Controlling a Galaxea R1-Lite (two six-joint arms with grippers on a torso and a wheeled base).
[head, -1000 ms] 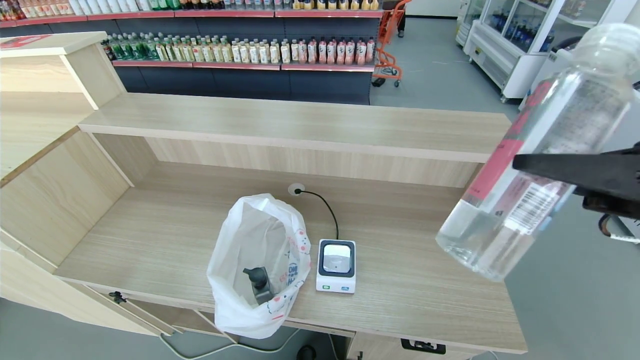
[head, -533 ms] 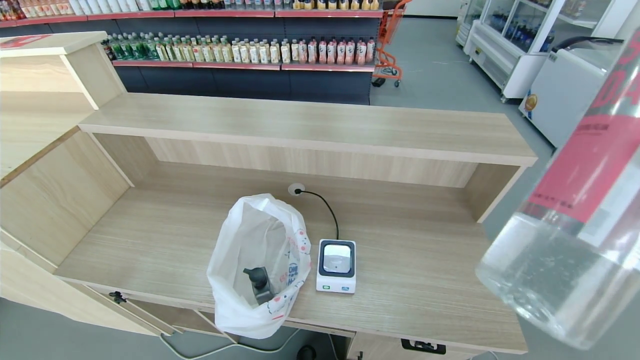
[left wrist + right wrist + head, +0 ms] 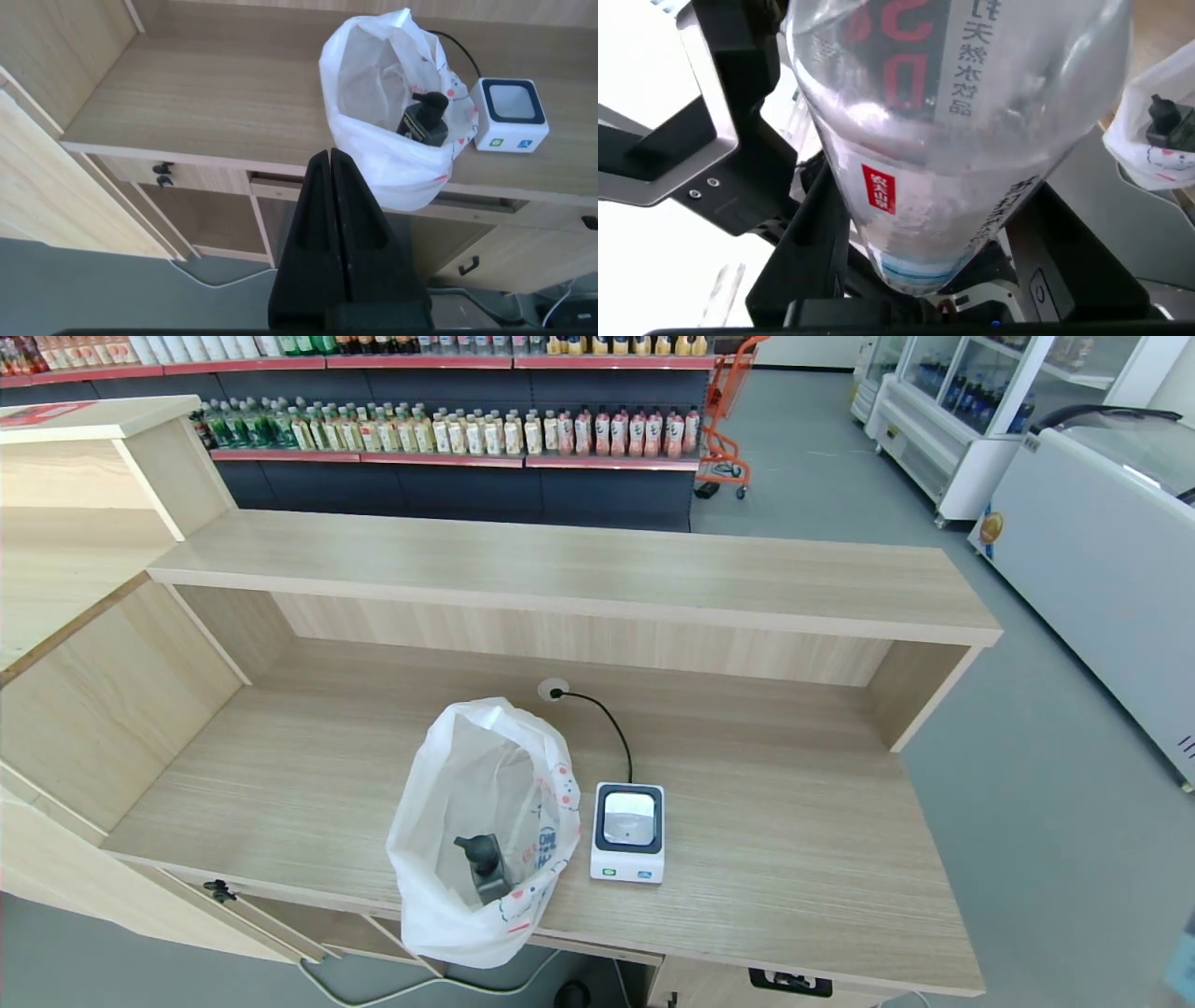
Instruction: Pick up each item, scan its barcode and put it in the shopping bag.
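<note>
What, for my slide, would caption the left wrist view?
Shut left gripper before the counter; shopping bag holds a dark pump bottle, scanner beside it.

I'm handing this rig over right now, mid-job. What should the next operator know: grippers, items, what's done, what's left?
Left gripper: shut, empty, out in front of the counter near the shopping bag.
Right gripper: shut on the clear water bottle.
The bag stands open on the counter, with the scanner beside it.
Done: a dark pump bottle is in the bag.
Left: scan the water bottle (unclear if already scanned), then bag it.
</note>
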